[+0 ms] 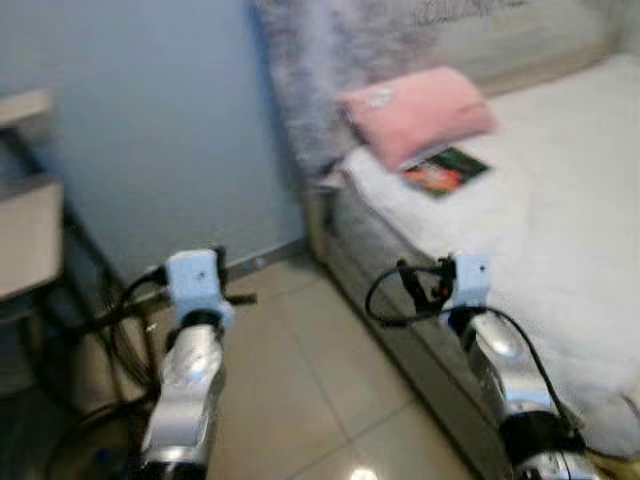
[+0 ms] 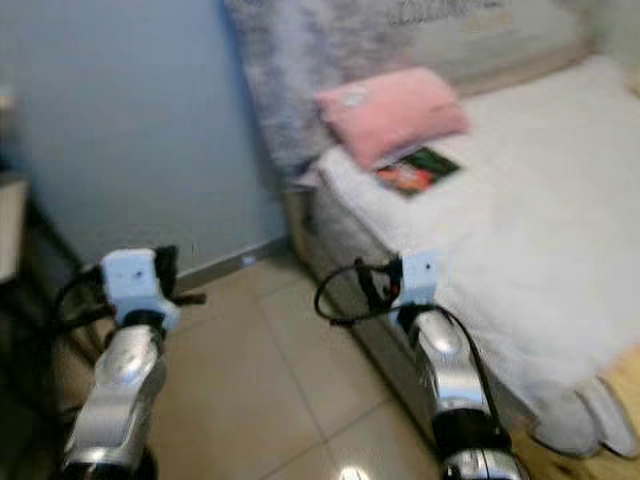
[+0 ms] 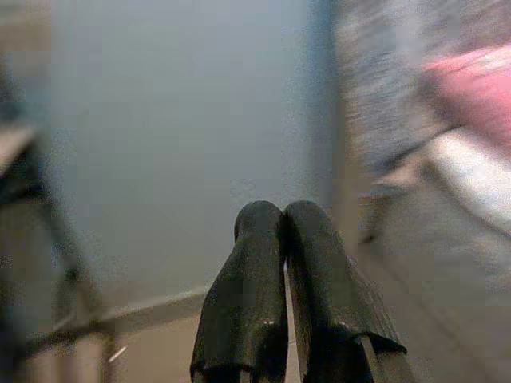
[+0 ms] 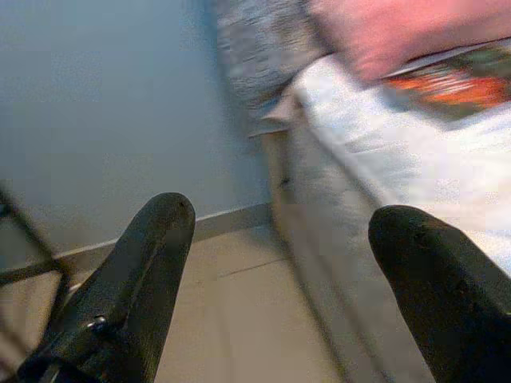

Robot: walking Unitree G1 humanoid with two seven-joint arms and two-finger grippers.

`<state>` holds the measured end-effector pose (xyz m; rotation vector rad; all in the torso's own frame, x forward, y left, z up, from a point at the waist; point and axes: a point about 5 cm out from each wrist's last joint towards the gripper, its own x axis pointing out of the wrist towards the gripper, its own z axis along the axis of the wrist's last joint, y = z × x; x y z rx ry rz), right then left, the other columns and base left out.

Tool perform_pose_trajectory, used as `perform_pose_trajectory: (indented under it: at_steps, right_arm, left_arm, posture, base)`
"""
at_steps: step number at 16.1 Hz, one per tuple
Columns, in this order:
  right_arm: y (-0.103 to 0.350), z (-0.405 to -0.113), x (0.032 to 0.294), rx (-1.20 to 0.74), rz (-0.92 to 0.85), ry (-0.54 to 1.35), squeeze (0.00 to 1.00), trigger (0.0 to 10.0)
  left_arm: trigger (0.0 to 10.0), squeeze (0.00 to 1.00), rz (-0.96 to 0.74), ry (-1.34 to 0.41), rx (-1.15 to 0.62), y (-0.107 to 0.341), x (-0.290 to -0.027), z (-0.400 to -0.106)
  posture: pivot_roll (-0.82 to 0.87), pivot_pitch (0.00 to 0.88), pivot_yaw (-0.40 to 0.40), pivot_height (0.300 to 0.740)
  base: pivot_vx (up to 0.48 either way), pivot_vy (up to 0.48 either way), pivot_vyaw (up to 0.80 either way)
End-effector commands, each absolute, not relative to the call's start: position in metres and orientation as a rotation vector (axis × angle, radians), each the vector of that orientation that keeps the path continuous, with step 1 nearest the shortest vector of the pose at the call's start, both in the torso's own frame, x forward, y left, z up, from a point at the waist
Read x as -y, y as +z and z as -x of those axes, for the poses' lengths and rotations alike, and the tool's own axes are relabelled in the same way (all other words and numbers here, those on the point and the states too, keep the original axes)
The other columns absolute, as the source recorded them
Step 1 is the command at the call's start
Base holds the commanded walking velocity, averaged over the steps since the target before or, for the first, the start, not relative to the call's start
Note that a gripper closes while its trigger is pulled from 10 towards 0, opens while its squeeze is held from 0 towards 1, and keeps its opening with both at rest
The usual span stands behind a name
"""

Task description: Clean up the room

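Left eye view. Step in hand, as judged: approach to the bed [image 1: 560,220], nothing yet picked up. Task items: a pink pillow [image 1: 415,112] lying at the head of the bed, against the grey fuzzy headboard [image 1: 330,60]; a book or magazine [image 1: 447,170] with a dark, red-and-green cover, flat on the white cover just beside the pillow's lower edge. Both arms are raised over the tiled floor [image 1: 310,380]; the right arm is level with the bed's near side, well short of the book. Frame blurred. A dark-framed table [image 1: 30,230] stands at the left, by the blue wall [image 1: 160,130].

Right eye view. Same scene; no added items.

Left wrist view. Left tool [image 3: 284,239]: fingers pressed together, nothing between them, pointing at the wall and skirting.

Right wrist view. Right tool [image 4: 279,231]: fingers spread wide, empty, touching nothing; the book lies beyond and to the side, on the bed.

Next move, as judged: close in on the bed, then bring the wide right tool over the book's edge.
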<state>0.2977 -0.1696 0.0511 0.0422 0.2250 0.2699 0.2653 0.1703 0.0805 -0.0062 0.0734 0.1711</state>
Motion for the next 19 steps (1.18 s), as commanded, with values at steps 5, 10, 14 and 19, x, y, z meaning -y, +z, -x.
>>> perform_pose_trajectory:
  at_steps: [5,10,14,19]
  right_arm:
    - [0.047,-0.254,0.202,-0.268,0.053,0.349,0.0,10.0]
    - [0.056,-0.259,0.203,-0.227,0.014,0.312,0.0,10.0]
    - [0.052,-0.271,0.2,-0.234,-0.003,0.286,0.0,10.0]
    - [0.05,-0.273,0.19,-0.23,-0.005,0.311,0.0,10.0]
  left_arm:
    - [10.0,0.0,-0.03,0.174,-0.108,0.077,-0.193,-0.218]
    - [10.0,0.0,-0.015,0.139,-0.064,0.092,-0.182,-0.23]
    - [10.0,0.0,-0.053,0.095,-0.072,0.093,-0.174,-0.24]
    - [10.0,0.0,-0.055,0.123,-0.075,0.093,-0.176,-0.243]
  posture:
    - [-0.12,0.0,0.08,0.74]
    - [-0.13,0.0,0.083,0.74]
    - [-0.13,0.0,0.088,0.74]
    - [-0.13,0.0,0.088,0.74]
  base:
    - [0.313,0.364,0.0]
    - [0.404,0.132,0.0]
    - [0.061,-0.103,0.69]
    - [0.289,-0.379,0.6]
